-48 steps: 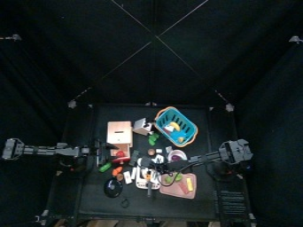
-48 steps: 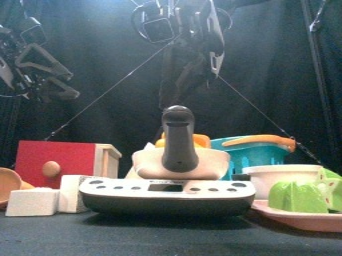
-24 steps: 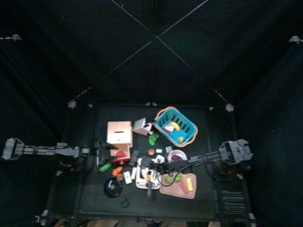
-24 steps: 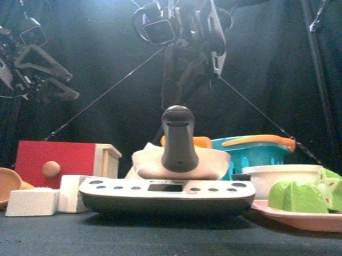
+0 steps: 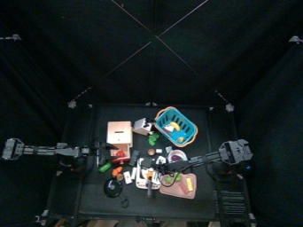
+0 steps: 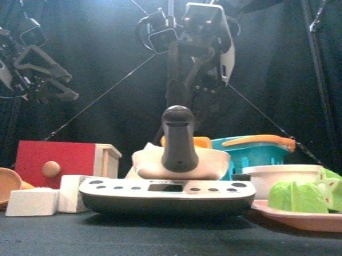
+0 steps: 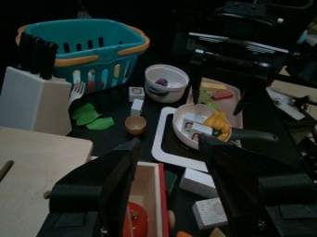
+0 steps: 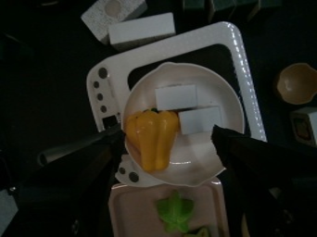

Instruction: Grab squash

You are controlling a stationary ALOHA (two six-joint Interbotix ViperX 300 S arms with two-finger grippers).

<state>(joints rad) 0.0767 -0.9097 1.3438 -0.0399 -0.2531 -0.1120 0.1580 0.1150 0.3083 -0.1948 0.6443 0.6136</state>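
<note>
The squash (image 8: 154,140) is a small yellow-orange piece lying in a shallow white dish on the white tray (image 8: 235,56), next to two white blocks. My right gripper (image 8: 168,148) hangs above it, open wide, with a jaw on either side of the squash and nothing between them. In the front view this gripper (image 6: 201,45) is high over the tray (image 6: 167,191). The squash (image 7: 216,121) also shows in the left wrist view, in the dish. My left gripper (image 7: 171,153) is open and empty, and its arm (image 5: 35,149) rests at the table's left.
A teal basket (image 7: 74,46) with a yellow piece stands behind the tray. A red and tan box (image 6: 60,160) is on the left, and a pink board (image 8: 148,208) with green pieces lies beside the tray. A black pan handle (image 6: 178,140) rises from the tray.
The right gripper's jaws have spread wider. In the front view it has come lower and shows larger above the tray. The left arm has not moved.
</note>
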